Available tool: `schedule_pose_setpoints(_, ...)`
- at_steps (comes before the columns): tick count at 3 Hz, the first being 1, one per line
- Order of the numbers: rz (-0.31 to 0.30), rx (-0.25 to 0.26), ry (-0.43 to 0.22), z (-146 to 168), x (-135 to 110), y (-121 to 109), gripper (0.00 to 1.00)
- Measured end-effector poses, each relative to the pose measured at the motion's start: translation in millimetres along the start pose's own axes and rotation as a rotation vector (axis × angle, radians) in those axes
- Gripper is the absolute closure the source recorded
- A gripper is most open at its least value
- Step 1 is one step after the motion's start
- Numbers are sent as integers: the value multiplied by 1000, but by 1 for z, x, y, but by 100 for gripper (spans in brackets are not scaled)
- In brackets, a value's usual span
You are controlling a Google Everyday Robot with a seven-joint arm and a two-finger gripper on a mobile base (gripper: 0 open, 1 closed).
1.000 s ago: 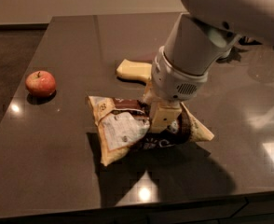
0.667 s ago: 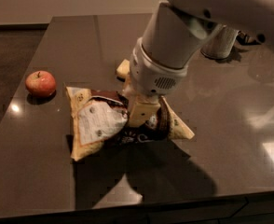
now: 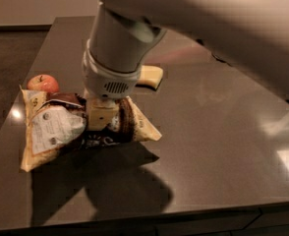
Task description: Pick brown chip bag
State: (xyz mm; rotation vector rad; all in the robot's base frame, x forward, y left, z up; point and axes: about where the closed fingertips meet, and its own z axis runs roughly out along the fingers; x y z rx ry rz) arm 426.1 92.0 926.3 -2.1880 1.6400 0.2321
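The brown chip bag [image 3: 56, 129] is crinkled, with tan-yellow edges, a dark brown band and a white label panel. It hangs just above the dark table [image 3: 218, 146] and casts a wide shadow below itself. My gripper [image 3: 103, 117] comes down from above and is shut on the bag's middle. The pale fingers [image 3: 101, 119] pinch the dark band. The arm hides part of the bag's upper right side.
A red apple [image 3: 42, 82] sits on the table just behind the bag's left corner. A pale yellow sponge block [image 3: 150, 76] lies behind the arm. The table's front edge runs along the bottom and its left edge is close to the bag.
The gripper and the bag have moved left towards the apple. The bag is still off the table, and its shadow below has moved left too.
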Motion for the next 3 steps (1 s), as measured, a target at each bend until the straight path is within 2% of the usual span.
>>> schedule_pose_setpoints(1,-41,20,15,22,-20,-18,100)
schedule_pose_setpoints(2,-55,60,35,11,-14,-40,100)
schedule_pose_setpoints(3,-56,62,35,10,-14,-40,100)
